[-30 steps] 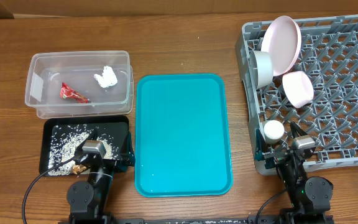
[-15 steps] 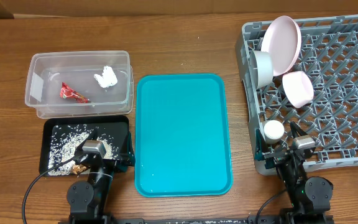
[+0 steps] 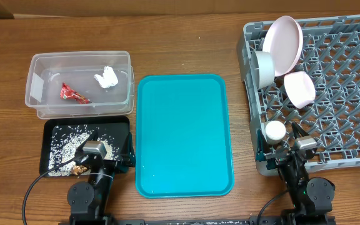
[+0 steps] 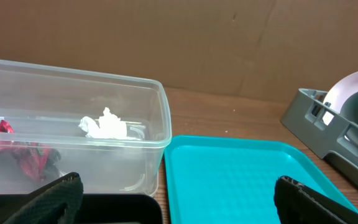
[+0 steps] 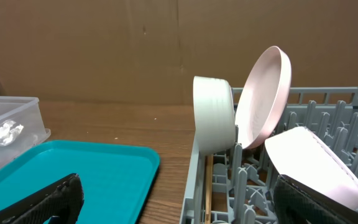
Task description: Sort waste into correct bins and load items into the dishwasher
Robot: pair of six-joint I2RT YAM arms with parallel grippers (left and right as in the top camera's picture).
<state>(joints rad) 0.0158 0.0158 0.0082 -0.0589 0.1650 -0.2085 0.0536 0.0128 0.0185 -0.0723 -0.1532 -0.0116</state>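
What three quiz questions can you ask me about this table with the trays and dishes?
1. True or false: the red wrapper lies inside the clear tub.
2. What colour is the plate standing in the dish rack?
3. Where is the rice? A: on the teal tray. B: in the black tray. C: in the dish rack.

Key: 1 true. 2 pink. 3 B.
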